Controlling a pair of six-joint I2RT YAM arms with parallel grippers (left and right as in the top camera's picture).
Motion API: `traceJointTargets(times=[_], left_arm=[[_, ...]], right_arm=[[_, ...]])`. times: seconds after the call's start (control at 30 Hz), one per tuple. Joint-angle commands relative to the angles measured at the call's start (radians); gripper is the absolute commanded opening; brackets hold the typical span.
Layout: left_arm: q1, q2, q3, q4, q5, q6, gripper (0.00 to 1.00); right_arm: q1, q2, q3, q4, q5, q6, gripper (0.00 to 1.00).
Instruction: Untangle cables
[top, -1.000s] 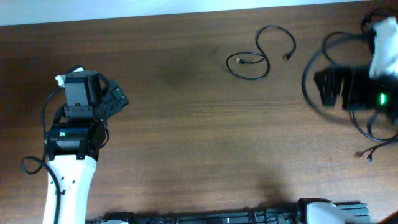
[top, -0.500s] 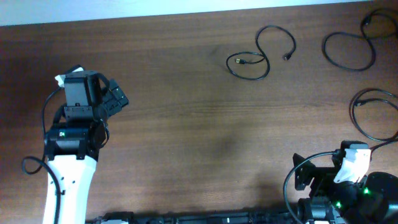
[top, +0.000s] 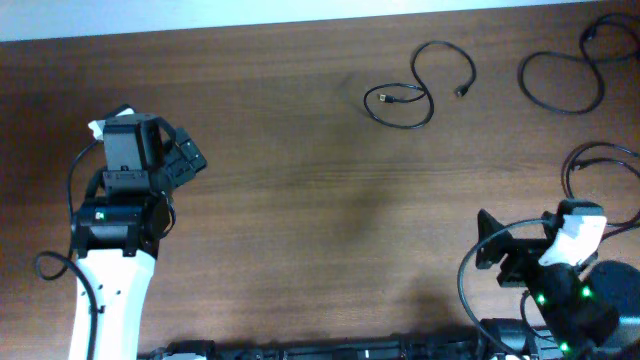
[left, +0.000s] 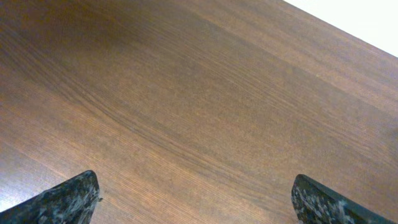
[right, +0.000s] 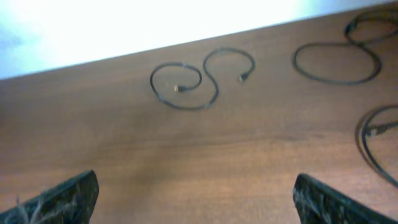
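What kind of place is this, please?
Probably a robotics lab bench: a wooden table, a left robot arm and a right robot arm over it, and thin black cables in loose loops.

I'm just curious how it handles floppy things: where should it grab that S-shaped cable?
The S-shaped cable lies flat on the table, so it should probably come from straight above and pinch the single strand between its two curls.
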Motion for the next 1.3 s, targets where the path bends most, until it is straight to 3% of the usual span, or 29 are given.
traceJointTargets(times=[0.0,0.33,0.77,1.1,1.27], left_arm=[[0.003,-0.01,0.005,0.003,-0.014,-0.012,0.99],[0.003,-0.01,0.005,0.003,-0.014,-0.012,0.99],[0.003,-0.01,0.005,0.003,-0.014,-0.013,0.99],[0.003,-0.01,0.005,0.003,-0.014,-0.012,0.99],[0.003,-0.01,0.005,0.003,-0.014,-0.013,0.99]], right_arm=[[0.005,-0.05,-0.121,0.119,-0.026,0.011,0.99],[0.005,-0.359,-0.504,0.396,-0.022,0.012,0.99],[0.077,-0.359,-0.843,0.818,0.033,0.012,0.99],[0.077,-0.359,-0.877,0.883,0.134,0.0,0.99],[0.077,-0.359,-0.877,0.883,0.103,-0.153,0.99]])
